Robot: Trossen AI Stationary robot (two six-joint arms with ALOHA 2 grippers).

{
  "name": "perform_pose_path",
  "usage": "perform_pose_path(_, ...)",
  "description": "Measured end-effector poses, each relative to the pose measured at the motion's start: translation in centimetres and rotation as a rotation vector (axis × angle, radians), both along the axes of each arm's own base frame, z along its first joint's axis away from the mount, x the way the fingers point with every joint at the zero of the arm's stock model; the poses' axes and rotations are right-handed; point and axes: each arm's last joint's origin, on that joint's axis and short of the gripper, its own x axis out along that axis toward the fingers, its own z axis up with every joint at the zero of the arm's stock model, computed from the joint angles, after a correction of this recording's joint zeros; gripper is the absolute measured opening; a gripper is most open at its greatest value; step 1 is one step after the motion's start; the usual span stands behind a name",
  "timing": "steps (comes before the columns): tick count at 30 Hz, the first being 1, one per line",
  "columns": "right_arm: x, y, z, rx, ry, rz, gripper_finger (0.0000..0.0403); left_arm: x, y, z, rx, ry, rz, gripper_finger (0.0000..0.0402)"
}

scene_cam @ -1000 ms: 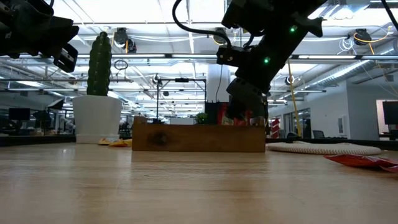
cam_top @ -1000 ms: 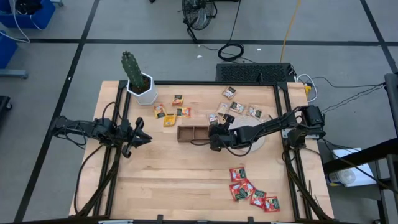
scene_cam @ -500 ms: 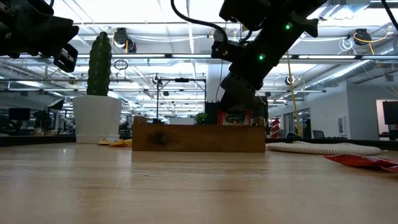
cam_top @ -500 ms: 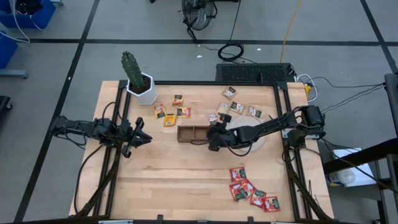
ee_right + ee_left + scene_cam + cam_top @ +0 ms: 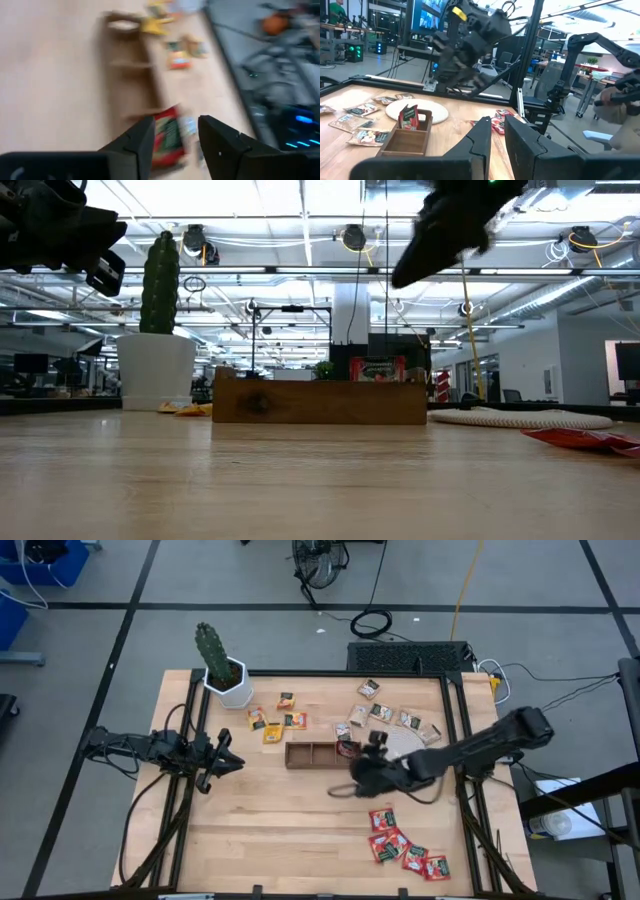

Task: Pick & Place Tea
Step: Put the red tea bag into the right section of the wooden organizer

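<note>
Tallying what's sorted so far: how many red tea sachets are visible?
6: one red sachet standing in the wooden tray's right compartment, five in the red cluster near the table's front right; overlaps may hide more.

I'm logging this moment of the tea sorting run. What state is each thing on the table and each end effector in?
Wooden tray: one red sachet standing upright in its right end compartment, other two compartments empty.
Right end effector: open, empty, above the table just in front of the tray.
Left end effector: waiting at the table's left edge.
Red sachets: lying loose near the front right.
Yellow sachets: loose behind the tray.
Tan sachets: loose at the back.
</note>
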Motion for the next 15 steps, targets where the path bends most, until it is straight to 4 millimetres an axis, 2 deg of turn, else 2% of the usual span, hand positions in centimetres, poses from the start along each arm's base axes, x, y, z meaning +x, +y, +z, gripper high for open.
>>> perform_pose_path(3, -1.8, 2.1, 0.6, 0.095, 0.036, 0.105, 0.0156, 0.0, 0.0, 0.0, 0.000, 0.000, 0.000, 0.0058)
perform_pose_path(6, -3.2, 4.4, 0.4, 0.212, 0.075, 0.158, 0.0176, 0.0, 0.0, 0.0, 0.000, 0.001, 0.000, 0.0058)
perform_pose_path(9, -4.0, 6.3, -0.5, 0.373, 0.129, 0.150, 0.0209, 0.0, 0.0, 0.0, 0.000, 0.000, 0.000, 0.0058)
perform_pose_path(12, -4.7, 7.6, -2.2, 0.538, 0.260, 0.089, 0.0244, 0.0, 0.0, 0.0, 0.000, 0.000, 0.000, 0.0058)
perform_pose_path(15, -4.7, 8.8, -3.4, 0.695, 0.353, 0.040, 0.0265, 0.0, 0.0, 0.0, 0.000, 0.000, 0.000, 0.0058)
